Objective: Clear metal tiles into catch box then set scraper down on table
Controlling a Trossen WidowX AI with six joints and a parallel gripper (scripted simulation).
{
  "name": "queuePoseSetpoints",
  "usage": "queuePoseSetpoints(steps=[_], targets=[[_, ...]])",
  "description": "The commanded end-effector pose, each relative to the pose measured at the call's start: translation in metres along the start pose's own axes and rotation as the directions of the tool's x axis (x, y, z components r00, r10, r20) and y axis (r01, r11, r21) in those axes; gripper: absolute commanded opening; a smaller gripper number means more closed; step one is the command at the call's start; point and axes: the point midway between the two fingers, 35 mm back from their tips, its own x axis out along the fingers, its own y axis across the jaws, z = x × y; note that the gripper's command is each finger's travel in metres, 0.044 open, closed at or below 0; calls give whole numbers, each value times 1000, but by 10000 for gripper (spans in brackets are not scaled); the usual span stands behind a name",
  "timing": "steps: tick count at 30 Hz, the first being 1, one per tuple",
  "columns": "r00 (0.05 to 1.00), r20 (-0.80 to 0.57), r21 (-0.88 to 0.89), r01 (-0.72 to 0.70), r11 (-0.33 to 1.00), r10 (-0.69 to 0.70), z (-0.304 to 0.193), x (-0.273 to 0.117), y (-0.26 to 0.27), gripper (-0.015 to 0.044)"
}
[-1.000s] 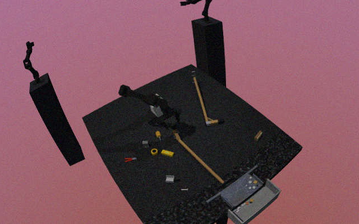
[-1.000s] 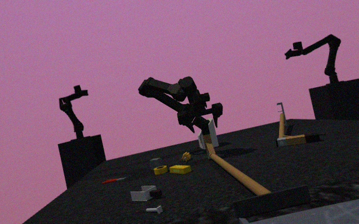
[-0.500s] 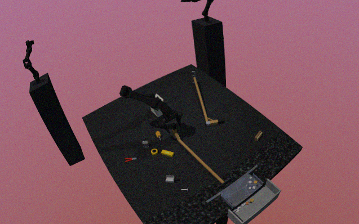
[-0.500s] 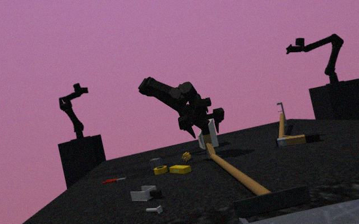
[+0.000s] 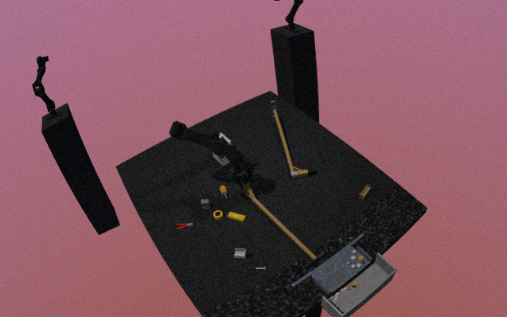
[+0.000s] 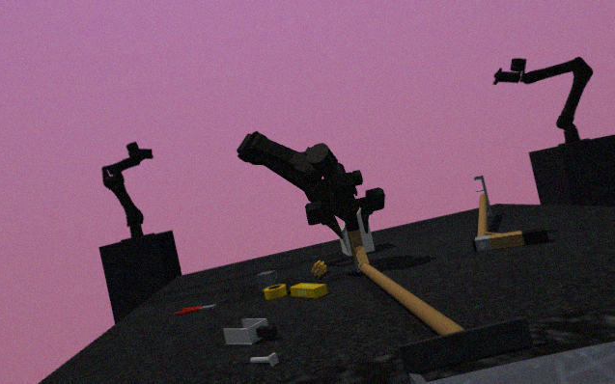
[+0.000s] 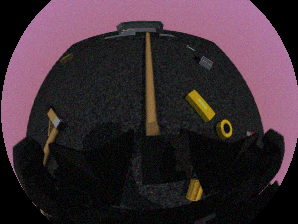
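The long scraper (image 5: 281, 225) (image 6: 407, 296) (image 7: 150, 90) lies on the table, its dark blade (image 6: 468, 343) by the near edge of the steel plate (image 5: 332, 275) (image 6: 570, 364). Its raised grip end stands between the fingers of my gripper (image 5: 247, 180) (image 6: 353, 231) (image 7: 157, 132), which is partly open, with a gap beside the grip in the exterior view. Several white tiles and an orange tile (image 5: 360, 257) are on the plate's right part. The catch box (image 5: 382, 279) at its far side holds several white and orange tiles.
A long wooden tool (image 5: 283, 139) (image 6: 482, 214) with an angled end lies to the right. A wood block (image 5: 364, 192) is farther right. A yellow box (image 5: 236, 217) (image 6: 309, 290), yellow ring, screwdriver (image 5: 223, 189), red-handled pliers and grey bracket (image 5: 239, 253) lie left of the scraper. Rails flank the plate.
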Motion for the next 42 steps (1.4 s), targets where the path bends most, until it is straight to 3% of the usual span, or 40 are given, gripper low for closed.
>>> queuePoseSetpoints(steps=[1,3,10,13,42], targets=[[1000,0,1,0,1000,0,0,0,0,177],[1000,0,1,0,1000,0,0,0,0,125],[1000,0,1,0,1000,0,0,0,0,78],[1000,0,0,1,1000,-1,0,0,0,0],[1000,-8,1,-4,1000,4,2,-2,31,0]])
